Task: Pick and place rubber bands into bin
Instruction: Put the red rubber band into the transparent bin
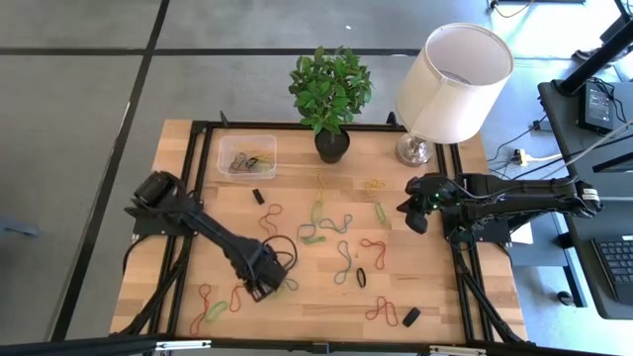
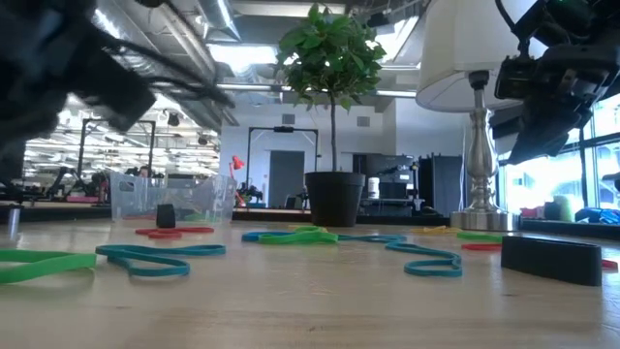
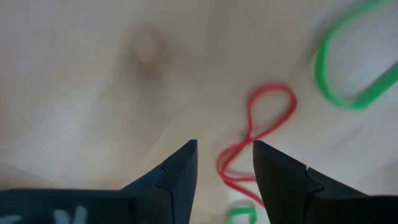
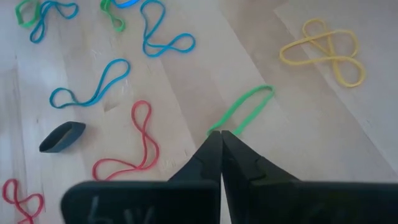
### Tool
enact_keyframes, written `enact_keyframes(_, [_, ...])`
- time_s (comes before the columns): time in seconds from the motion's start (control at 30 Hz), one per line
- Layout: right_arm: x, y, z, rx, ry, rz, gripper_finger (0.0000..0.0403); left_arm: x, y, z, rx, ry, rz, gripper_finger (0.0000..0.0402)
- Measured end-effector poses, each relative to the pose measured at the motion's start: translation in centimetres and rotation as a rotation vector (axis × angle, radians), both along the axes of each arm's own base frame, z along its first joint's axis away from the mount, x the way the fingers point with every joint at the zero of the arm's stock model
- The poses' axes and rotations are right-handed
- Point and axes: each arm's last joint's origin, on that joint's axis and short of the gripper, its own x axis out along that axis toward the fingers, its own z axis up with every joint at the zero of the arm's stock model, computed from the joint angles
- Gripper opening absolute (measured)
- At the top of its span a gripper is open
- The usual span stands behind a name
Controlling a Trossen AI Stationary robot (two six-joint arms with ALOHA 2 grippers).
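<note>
Rubber bands in red, green, blue and yellow lie scattered flat on the wooden table [image 1: 326, 297]. The clear bin [image 1: 247, 158] stands at the far left with several bands inside; it also shows in the low view as the bin [image 2: 170, 199]. My left gripper [image 1: 265, 290] [image 3: 224, 155] hangs open near the table's near edge, one finger on each side of a twisted red band [image 3: 258, 124]. My right gripper [image 1: 407, 211] [image 4: 221, 134] is shut and raised off the table, its tips over one end of a green band [image 4: 245, 109].
A black plant pot [image 1: 332, 145] and a lamp [image 1: 440, 89] stand along the far edge, right of the bin. Small black blocky pieces [image 1: 257, 196] [image 1: 410, 316] lie among the bands, and a black loop [image 4: 62, 137] lies near the right gripper. Another green band [image 3: 348, 68] lies beyond the left gripper.
</note>
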Motion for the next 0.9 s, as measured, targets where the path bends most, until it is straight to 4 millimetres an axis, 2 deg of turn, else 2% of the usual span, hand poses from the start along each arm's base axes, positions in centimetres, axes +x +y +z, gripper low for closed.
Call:
enact_keyframes(0.4, [0.0, 0.0, 0.0, 0.007, -0.001, 0.006, 0.0006, -0.3, -2.1, -2.3, 0.009, 0.012, -0.11, 0.0138])
enact_keyframes(0.6, [0.0, 0.0, 0.0, 0.007, -0.001, 0.006, 0.0006, -0.2, -2.3, -3.4, 0.008, 0.047, -0.111, 0.0131])
enact_keyframes(0.7, [0.0, 0.0, 0.0, 0.007, -0.001, 0.006, 0.0006, 0.1, -2.3, -3.3, -0.014, 0.045, -0.122, 0.0094])
enact_keyframes(0.8, [0.0, 0.0, 0.0, 0.006, -0.001, 0.007, 0.0006, 0.4, -2.3, -2.8, -0.035, 0.042, -0.139, 0.0029])
enact_keyframes(0.9, [0.0, 0.0, 0.0, 0.006, -0.001, 0.006, 0.0006, 1.1, -1.9, -2.3, -0.04, 0.04, -0.119, 0.0007])
